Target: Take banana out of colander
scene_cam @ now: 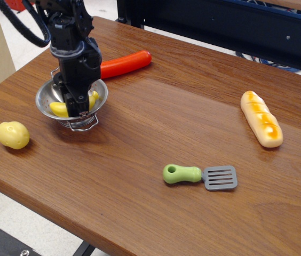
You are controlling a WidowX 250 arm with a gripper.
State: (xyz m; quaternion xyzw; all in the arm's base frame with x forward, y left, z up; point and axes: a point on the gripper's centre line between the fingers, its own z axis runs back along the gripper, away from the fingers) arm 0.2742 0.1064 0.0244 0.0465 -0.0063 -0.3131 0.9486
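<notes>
The steel colander [46, 96] stands at the table's left, near the far edge. The yellow banana [58, 109] lies inside it, with its ends showing on either side of my fingers. My black gripper [81, 109] points down into the colander, and its fingers sit around the banana's middle and look closed on it. The banana still rests in the bowl. The fingertips are partly hidden by the colander rim.
A red sausage [123, 63] lies just behind the colander. A yellow potato [13, 134] sits front left. A green-handled grey spatula [199, 176] lies at the front middle. A tan bread loaf [261, 118] lies at the right. The table edge runs close along the front left.
</notes>
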